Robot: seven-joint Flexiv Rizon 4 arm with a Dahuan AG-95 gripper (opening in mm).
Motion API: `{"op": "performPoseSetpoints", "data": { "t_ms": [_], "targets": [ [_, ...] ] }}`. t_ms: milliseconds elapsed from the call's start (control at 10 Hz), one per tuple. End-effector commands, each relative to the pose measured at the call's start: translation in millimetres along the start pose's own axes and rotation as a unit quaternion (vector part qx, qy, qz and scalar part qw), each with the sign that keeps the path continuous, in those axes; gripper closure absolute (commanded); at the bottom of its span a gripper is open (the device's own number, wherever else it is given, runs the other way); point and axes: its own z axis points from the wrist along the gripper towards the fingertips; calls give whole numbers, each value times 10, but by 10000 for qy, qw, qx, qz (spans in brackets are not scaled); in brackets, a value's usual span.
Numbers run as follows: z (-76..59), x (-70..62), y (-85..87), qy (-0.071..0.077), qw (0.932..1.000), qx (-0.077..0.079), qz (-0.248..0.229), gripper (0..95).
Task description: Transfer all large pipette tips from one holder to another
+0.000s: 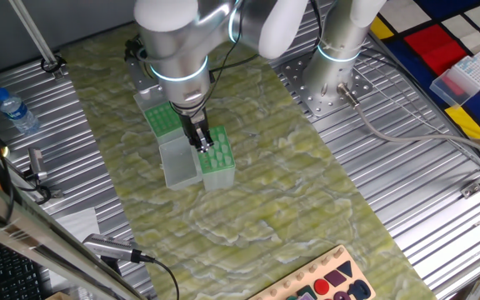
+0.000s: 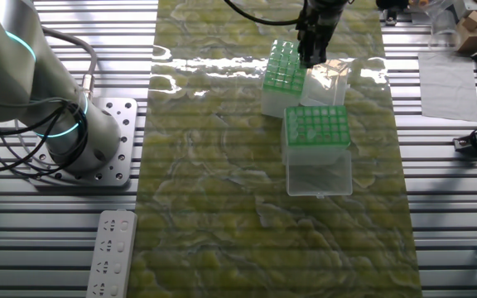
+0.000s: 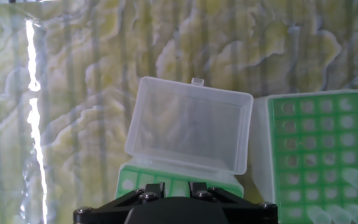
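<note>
We see the arm reaching straight down, its gripper [image 1: 199, 140] low over a green tip rack [image 1: 215, 157]; whether its jaws are spread, we cannot tell.

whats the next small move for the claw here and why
Probably ease straight down onto one tip. The claw sits low over the holder that has its clear lid hinged open, and the other holder beside it shows mostly open holes. Whether the claw already holds a tip cannot be told.
</note>
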Motion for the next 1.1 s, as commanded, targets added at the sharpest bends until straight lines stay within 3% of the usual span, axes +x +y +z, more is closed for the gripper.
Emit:
{"op": "performPoseSetpoints", "data": {
  "t_ms": [100,300,500,800,1000,1100],
  "targets": [
    [7,4,0,3,10000,16,-28,950],
    [-47,-2,20,-4,9999,25,-135,950],
    [-195,-16,54,24,9997,15,-236,950],
    [-520,-40,38,129,9989,-38,-438,950],
    [-819,-60,2,216,9982,-109,-553,950],
    [-888,-65,-1,237,9981,-120,-555,950]
  ]
}}
